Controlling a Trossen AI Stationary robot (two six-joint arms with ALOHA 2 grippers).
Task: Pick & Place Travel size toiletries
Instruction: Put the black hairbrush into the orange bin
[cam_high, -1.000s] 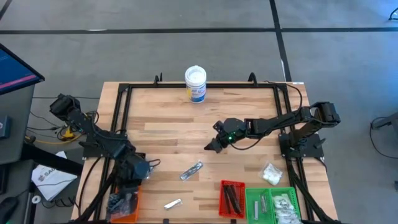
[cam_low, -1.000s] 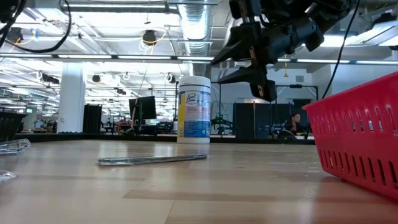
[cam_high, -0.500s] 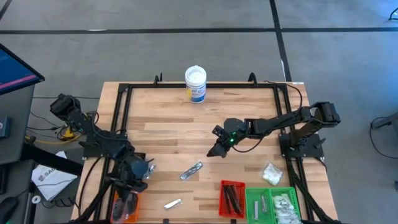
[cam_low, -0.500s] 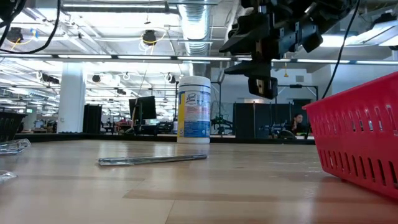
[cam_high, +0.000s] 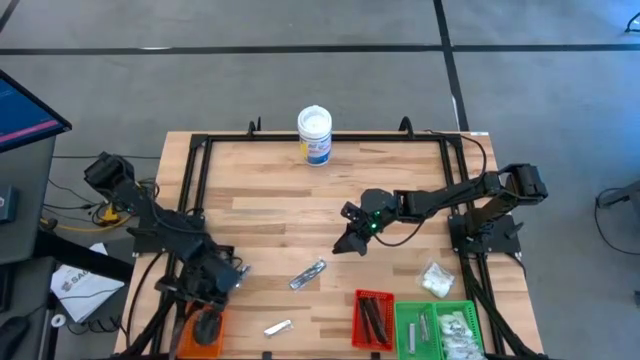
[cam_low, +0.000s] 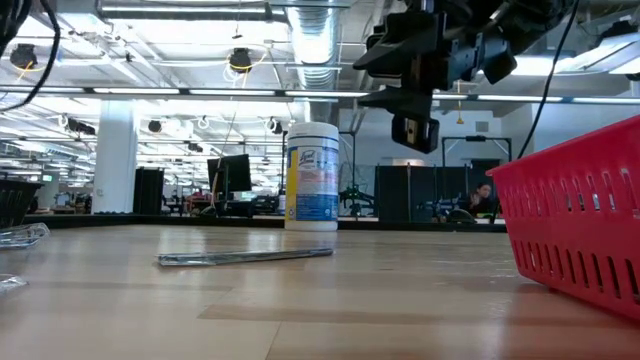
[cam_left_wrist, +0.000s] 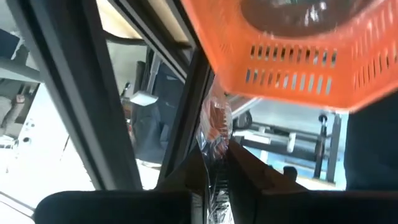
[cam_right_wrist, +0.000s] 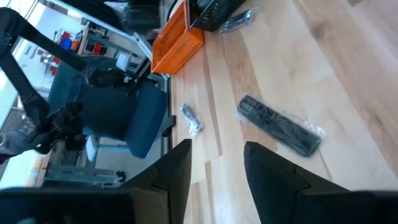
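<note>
Silvery and flat, the wrapped stick (cam_high: 308, 273) lies on the desk (cam_high: 260, 215) near the red tray (cam_high: 373, 320), with the right hand (cam_high: 352, 243) hovering just beyond it, fingers spread. Lowering straight over the packet's middle, jaws across its narrow width, should work best. Over the orange tray (cam_high: 205, 328), the left hand (cam_high: 205, 322) pinches a clear packet (cam_left_wrist: 214, 124).

Wood-top table (cam_high: 270, 190) w/ black frame. On it: white tub (cam_high: 314, 135) top centre; dark packet (cam_high: 308, 273) lower centre, silvery sachet (cam_high: 277, 327) below it; clear packet (cam_high: 435, 279) right; orange tray (cam_high: 203, 335), red tray (cam_high: 373, 320), green tray (cam_high: 440, 328) along bottom edge.
</note>
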